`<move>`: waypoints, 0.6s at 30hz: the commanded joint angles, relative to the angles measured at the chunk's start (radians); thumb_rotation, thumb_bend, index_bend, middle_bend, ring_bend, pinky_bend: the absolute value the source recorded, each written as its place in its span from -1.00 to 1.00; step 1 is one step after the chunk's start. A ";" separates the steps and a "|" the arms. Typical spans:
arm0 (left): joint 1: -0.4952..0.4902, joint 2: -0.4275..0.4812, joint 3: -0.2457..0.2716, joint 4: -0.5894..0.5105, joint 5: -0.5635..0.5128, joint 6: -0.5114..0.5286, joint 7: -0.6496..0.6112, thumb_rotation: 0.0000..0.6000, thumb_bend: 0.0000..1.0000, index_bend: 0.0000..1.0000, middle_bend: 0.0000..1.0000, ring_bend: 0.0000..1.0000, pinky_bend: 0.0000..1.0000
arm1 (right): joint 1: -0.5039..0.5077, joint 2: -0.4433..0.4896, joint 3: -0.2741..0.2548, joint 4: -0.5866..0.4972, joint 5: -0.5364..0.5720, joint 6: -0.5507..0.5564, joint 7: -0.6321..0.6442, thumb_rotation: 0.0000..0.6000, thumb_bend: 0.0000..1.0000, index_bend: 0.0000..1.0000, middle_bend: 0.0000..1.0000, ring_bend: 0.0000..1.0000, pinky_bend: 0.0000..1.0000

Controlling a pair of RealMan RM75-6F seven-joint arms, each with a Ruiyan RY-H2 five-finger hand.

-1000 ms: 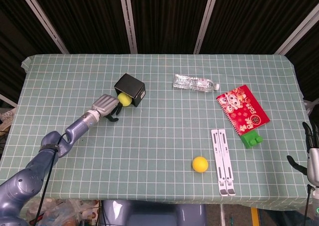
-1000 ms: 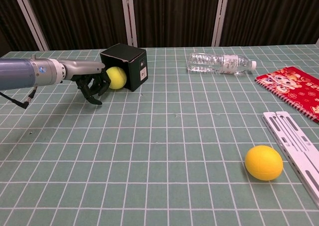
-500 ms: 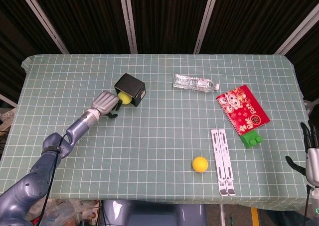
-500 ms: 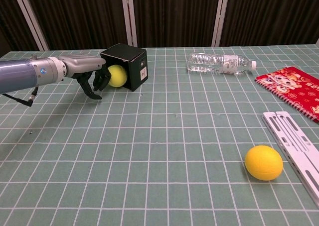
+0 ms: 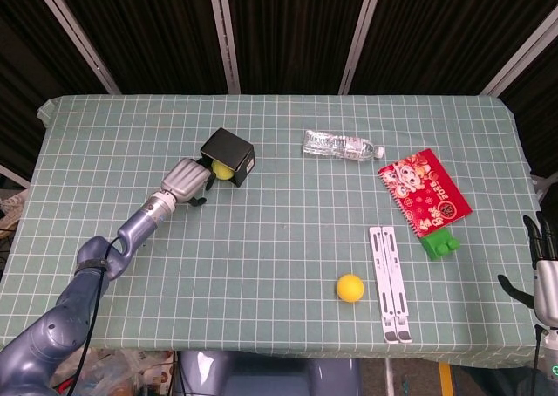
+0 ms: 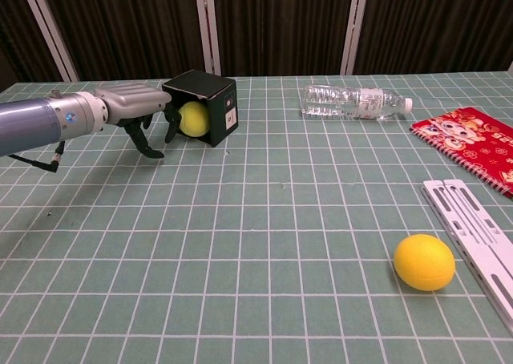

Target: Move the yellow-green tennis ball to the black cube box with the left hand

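The yellow-green tennis ball (image 5: pixel 223 168) (image 6: pixel 193 118) sits in the open side of the black cube box (image 5: pixel 232 148) (image 6: pixel 205 86), which lies on the table's left half. My left hand (image 5: pixel 186 179) (image 6: pixel 132 104) is just left of the opening, palm down, with its fingers (image 6: pixel 150 136) hanging apart beside the ball. Whether a fingertip still touches the ball is unclear, but nothing wraps around it. My right hand (image 5: pixel 544 267) hangs off the table's right edge with fingers spread and nothing in it.
A clear water bottle (image 5: pixel 342 145) (image 6: pixel 353 103) lies right of the box. Further right are a red notebook (image 5: pixel 425 192) (image 6: pixel 469 135) and a green block (image 5: pixel 441 244). A yellow ball (image 5: pixel 350 288) (image 6: pixel 424 261) rests beside a white folding stand (image 5: pixel 390 283) (image 6: pixel 477 232).
The tennis ball has gone from the box's mouth deeper into the opening. My left hand followed it toward the box, and its fingers have come away from the ball.
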 commanded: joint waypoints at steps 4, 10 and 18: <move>0.007 0.000 -0.011 -0.001 -0.009 0.016 0.036 1.00 -0.60 0.07 -0.29 -0.72 -0.13 | 0.000 0.001 -0.001 -0.003 -0.004 0.003 -0.001 1.00 -0.61 -1.00 -1.00 -1.00 -1.00; 0.019 -0.001 -0.009 -0.001 -0.008 0.022 0.085 1.00 -0.60 0.07 -0.29 -0.73 -0.13 | -0.003 0.003 -0.004 -0.007 -0.009 0.007 -0.003 1.00 -0.61 -1.00 -1.00 -1.00 -1.00; 0.030 0.001 -0.013 -0.013 -0.012 0.033 0.118 1.00 -0.60 0.05 -0.30 -0.73 -0.13 | -0.006 0.007 -0.007 -0.014 -0.015 0.014 -0.002 1.00 -0.61 -1.00 -1.00 -1.00 -1.00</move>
